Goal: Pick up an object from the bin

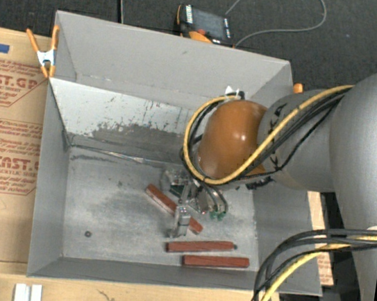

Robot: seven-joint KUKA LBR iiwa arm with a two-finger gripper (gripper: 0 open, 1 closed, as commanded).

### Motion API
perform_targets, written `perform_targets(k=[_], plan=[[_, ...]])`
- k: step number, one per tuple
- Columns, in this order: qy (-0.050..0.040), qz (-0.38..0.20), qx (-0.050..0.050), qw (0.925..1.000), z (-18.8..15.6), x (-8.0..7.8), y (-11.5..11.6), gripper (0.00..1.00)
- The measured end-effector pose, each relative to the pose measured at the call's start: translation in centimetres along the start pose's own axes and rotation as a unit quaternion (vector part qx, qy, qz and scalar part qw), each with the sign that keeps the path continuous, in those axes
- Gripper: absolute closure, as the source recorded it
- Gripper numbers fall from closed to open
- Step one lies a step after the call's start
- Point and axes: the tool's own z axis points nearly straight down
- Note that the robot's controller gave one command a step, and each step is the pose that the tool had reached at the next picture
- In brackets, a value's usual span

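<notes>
Red-brown slanted stick (159, 197) lies beneath the end effector (179, 228) (its grip state unclear).

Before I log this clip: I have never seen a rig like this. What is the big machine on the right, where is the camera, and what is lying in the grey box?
The one camera looks down into the box from above, somewhat from one side. The large silver shape on the right is a robot arm. The orange cover and the yellow-and-black cables looped round it are parts of the robot, not things to pick.

The arm ends in a small gripper, lowered into the grey metal bin. It sits right over a slanted red-brown bar near the middle of the floor. I cannot tell whether it holds that bar.

Two more bars lie side by side nearer the front wall: the shorter red-brown bar and the front red-brown bar. A tiny dark speck lies to their left.
</notes>
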Motion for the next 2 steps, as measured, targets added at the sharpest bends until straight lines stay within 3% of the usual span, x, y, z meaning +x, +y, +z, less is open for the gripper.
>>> perform_targets(k=[1, 2], plan=[[0.0016, -0.001, -0.001, 1.0000, -0.2, 0.0, 0.3, 1.00], [-0.0015, -0.002, 0.001, 1.0000, -14.0, 1.7, -2.8, 1.00]])
